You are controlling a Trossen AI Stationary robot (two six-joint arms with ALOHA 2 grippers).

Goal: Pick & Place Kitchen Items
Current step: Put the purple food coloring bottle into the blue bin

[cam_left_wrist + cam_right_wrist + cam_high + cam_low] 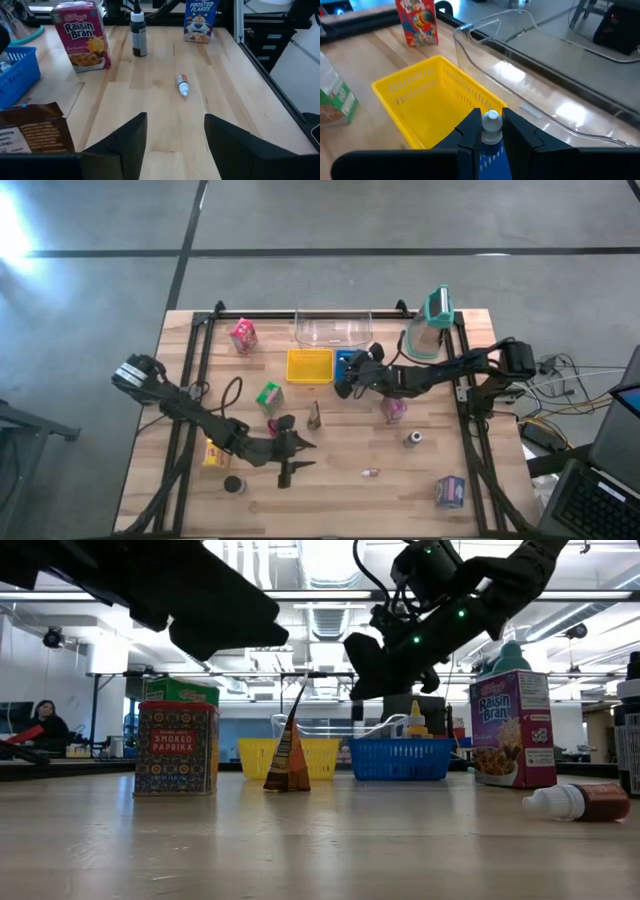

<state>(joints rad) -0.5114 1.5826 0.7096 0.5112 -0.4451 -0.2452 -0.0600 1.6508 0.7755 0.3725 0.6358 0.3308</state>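
We see a pale wooden table (340,480) framed by dark rails, standing on a grey floor; in the level view an open room with ceiling lights lies behind it, and a person (45,725) sits far off at one side.

Right gripper (492,131): its two fingers pinch a small bottle with a grey-white cap (492,121), held upright above the table. Directly ahead of it lies the yellow basket (400,92), and beyond that a clear tray (520,75) along the table's back rail. A blue basket (346,361) sits just beside this gripper in the overhead view. A red carton (417,22) stands farther out past the yellow basket, and a green carton (332,97) stands off to one side.

Left gripper (175,145): its fingers are spread apart, nothing between them, hanging above the table. Ahead of it lies a small white-and-red bottle (183,85) on its side, well apart from the fingertips. Farther on stand a pink cereal carton (82,35), a dark bottle (138,31) just beside it, and a blue cereal carton (200,20). A brown packet (32,131) sits close beside this gripper.
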